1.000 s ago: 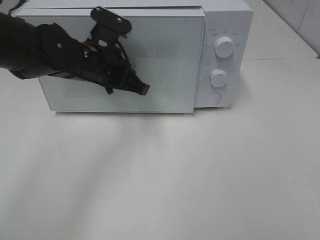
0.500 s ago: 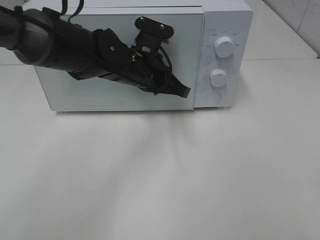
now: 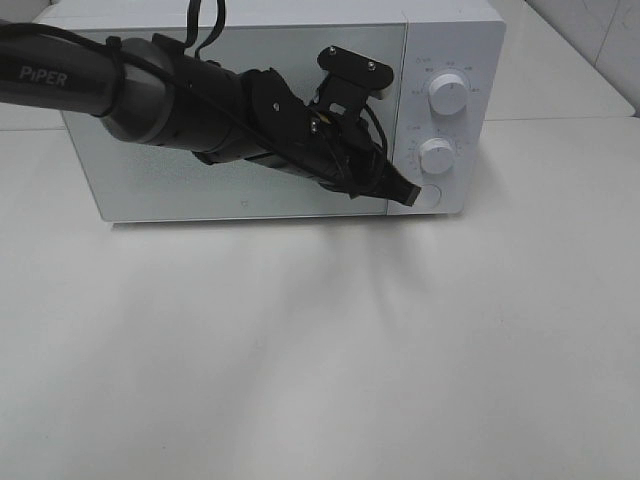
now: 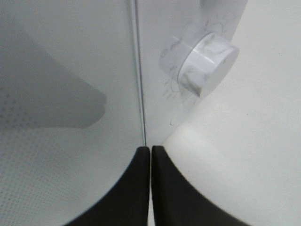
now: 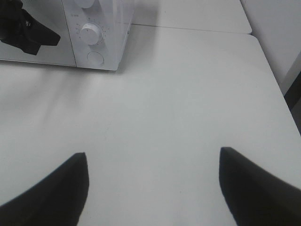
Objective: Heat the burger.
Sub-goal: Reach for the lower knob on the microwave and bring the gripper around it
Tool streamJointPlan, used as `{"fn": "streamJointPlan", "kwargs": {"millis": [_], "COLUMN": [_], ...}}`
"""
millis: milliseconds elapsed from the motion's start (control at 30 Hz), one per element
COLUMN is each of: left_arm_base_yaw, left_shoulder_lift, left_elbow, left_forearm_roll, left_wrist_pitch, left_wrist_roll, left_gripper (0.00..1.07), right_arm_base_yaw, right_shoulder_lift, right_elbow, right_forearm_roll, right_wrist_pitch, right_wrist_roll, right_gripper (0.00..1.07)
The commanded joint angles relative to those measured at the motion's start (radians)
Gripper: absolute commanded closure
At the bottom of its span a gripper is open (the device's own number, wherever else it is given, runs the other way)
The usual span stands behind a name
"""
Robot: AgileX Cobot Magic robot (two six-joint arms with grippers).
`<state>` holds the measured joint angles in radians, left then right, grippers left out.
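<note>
The burger is out of view in every frame. The white microwave (image 3: 150, 170) stands at the back of the table with its door closed. My left gripper (image 3: 402, 192) reaches across the door, its tips by the seam between door and control panel, just beside the round button (image 3: 428, 197) and below the lower knob (image 3: 437, 157). In the left wrist view the two black fingers (image 4: 127, 188) press together, shut on nothing, with the lower knob (image 4: 209, 66) just beyond them. My right gripper (image 5: 153, 153) hangs open over bare table, well away from the microwave (image 5: 106, 33).
An upper knob (image 3: 449, 94) sits above the lower one on the panel. The white table (image 3: 330, 350) stretches in front of the microwave. A table edge and a dark gap (image 5: 294, 94) show in the right wrist view.
The left arm has swept rightward across the microwave door, from its middle to the edge of the control panel. Its gripper stays shut. The door, slightly ajar before, has been pushed shut.
</note>
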<state>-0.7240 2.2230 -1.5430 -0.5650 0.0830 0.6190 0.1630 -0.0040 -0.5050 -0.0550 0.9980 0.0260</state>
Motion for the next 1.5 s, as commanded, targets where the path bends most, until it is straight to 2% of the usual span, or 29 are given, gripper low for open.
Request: {"fn": "streamJointPlan", "kwargs": {"millis": [33,167,333,400,467,500,600,667,700,767,800,833,867,900,933,967,1100,1200,1233,1267,1300,1333,1367,1400,1433,1467,1500], "left_arm_base_yaw": [0.033,0.029,0.029,0.029,0.029,0.033,0.038,0.069,0.069,0.096,0.129,0.129,0.146,0.146,0.177,0.208,0.234,0.253,0.256,0.259,0.259,0.259,0.259,0.259,0.259,0.259,0.259], "left_shoulder_lift": [0.004,-0.028,-0.073,-0.140,-0.155,-0.194,-0.208,-0.275,-0.275,-0.307,-0.338,-0.338,-0.354,-0.354,-0.385,-0.418,-0.452,-0.543,-0.568,-0.613,-0.613,-0.653,-0.674,-0.674,-0.717,-0.738,-0.738], "left_elbow": [-0.037,-0.037,-0.037,-0.037,-0.037,-0.037,-0.037,-0.037,-0.037,-0.037,-0.037,-0.037,-0.037,-0.037,-0.037,-0.037,-0.033,-0.008,0.001,0.013,0.013,0.024,0.029,0.029,0.043,0.053,0.053], "left_forearm_roll": [0.045,0.060,0.083,0.114,0.116,0.122,0.127,0.147,0.147,0.176,0.201,0.201,0.213,0.213,0.232,0.247,0.263,0.316,0.346,0.408,0.408,0.494,0.537,0.537,0.597,0.624,0.624], "left_wrist_pitch": [-0.083,0.072,0.183,0.315,0.347,0.419,0.458,0.594,0.594,0.669,0.739,0.739,0.779,0.779,0.849,0.914,0.954,0.976,0.984,1.008,1.008,1.039,1.056,1.056,1.085,1.094,1.094], "left_wrist_roll": [0.038,0.040,0.040,0.037,0.035,0.008,-0.016,-0.170,-0.170,-0.263,-0.344,-0.344,-0.383,-0.383,-0.435,-0.461,-0.474,-0.502,-0.516,-0.560,-0.560,-0.612,-0.643,-0.643,-0.700,-0.727,-0.727], "left_gripper": [1.06,1.06,1.06,1.06,1.06,1.06,1.06,1.06,1.06,1.06,1.06,1.06,1.06,1.06,1.06,1.06,1.06,1.06,1.06,1.06,1.06,1.06,1.06,1.06,1.06,1.06,1.06], "right_arm_base_yaw": [0.000,0.000,0.000,0.000,0.000,0.000,0.000,0.000,0.000,0.000,0.000,0.000,0.000,0.000,0.000,0.000,0.000,0.000,0.000,0.000,0.000,0.000,0.000,0.000,0.000,0.000,0.000], "right_shoulder_lift": [-0.029,-0.029,-0.029,-0.029,-0.029,-0.029,-0.029,-0.029,-0.029,-0.029,-0.029,-0.029,-0.029,-0.029,-0.029,-0.029,-0.029,-0.029,-0.029,-0.029,-0.029,-0.029,-0.029,-0.029,-0.029,-0.029,-0.029], "right_elbow": [0.000,0.000,0.000,0.000,0.000,0.000,0.000,0.000,0.000,0.000,0.000,0.000,0.000,0.000,0.000,0.000,0.000,0.000,0.000,0.000,0.000,0.000,0.000,0.000,0.000,0.000,0.000], "right_forearm_roll": [0.001,0.001,0.001,0.001,0.001,0.001,0.001,0.001,0.001,0.001,0.001,0.001,0.001,0.001,0.001,0.001,0.001,0.001,0.001,0.001,0.001,0.001,0.001,0.001,0.001,0.001,0.001], "right_wrist_pitch": [-0.009,-0.009,-0.009,-0.009,-0.009,-0.009,-0.009,-0.009,-0.009,-0.009,-0.009,-0.009,-0.009,-0.009,-0.009,-0.009,-0.009,-0.009,-0.009,-0.009,-0.009,-0.009,-0.009,-0.009,-0.009,-0.009,-0.009], "right_wrist_roll": [-0.001,-0.001,-0.001,-0.001,-0.001,-0.001,-0.001,-0.001,-0.001,-0.001,-0.001,-0.001,-0.001,-0.001,-0.001,-0.001,-0.001,-0.001,-0.001,-0.001,-0.001,-0.001,-0.001,-0.001,-0.001,-0.001,-0.001], "right_gripper": [0.37,0.37,0.37,0.37,0.37,0.37,0.37,0.37,0.37,0.37,0.37,0.37,0.37,0.37,0.37,0.37,0.37,0.37,0.37,0.37,0.37,0.37,0.37,0.37,0.37,0.37,0.37]}}
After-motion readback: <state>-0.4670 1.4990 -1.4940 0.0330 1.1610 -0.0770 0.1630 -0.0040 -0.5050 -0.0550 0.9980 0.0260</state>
